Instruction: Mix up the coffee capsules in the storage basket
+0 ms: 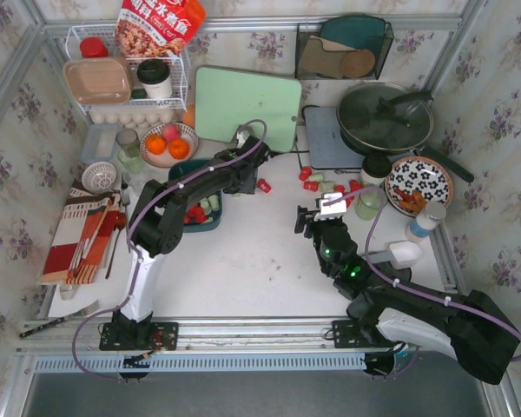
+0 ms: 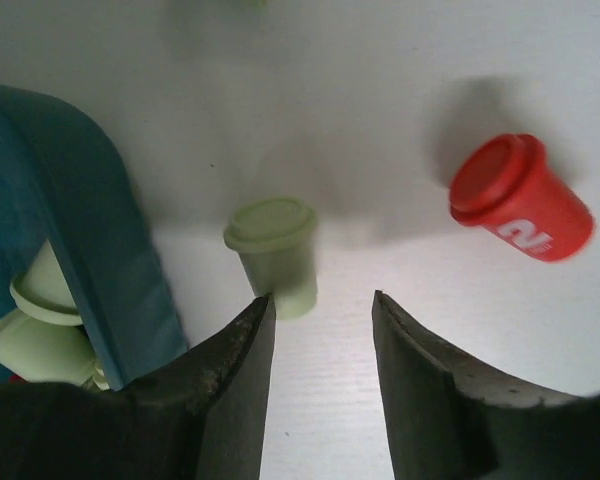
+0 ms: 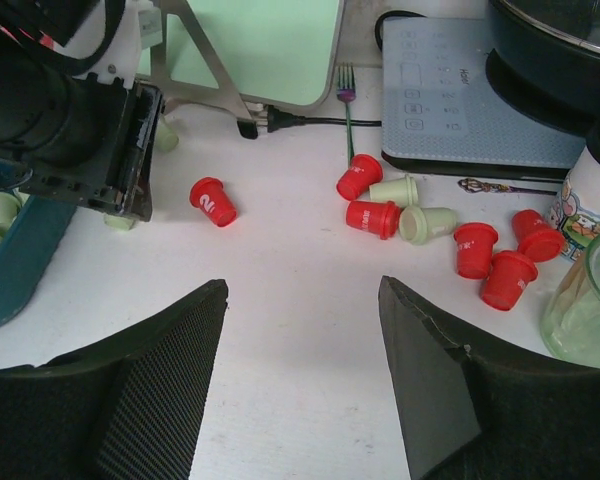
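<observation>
Pale green capsule (image 2: pixel 273 255) just outside teal basket (image 2: pixel 100 230) rim, white table (image 2: pixel 380 100) rightward

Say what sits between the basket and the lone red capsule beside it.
A pale green capsule, just ahead of the left claw; the left wrist view shows it.

Your top view looks down on the whole table (image 1: pixel 243 269). The close left wrist view shares a red capsule (image 2: pixel 520 200) with the farther right one.

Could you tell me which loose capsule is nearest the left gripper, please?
The pale green tapered capsule beside the dark teal plastic basket, at the left gripper; the red capsule lies farther off.
</observation>
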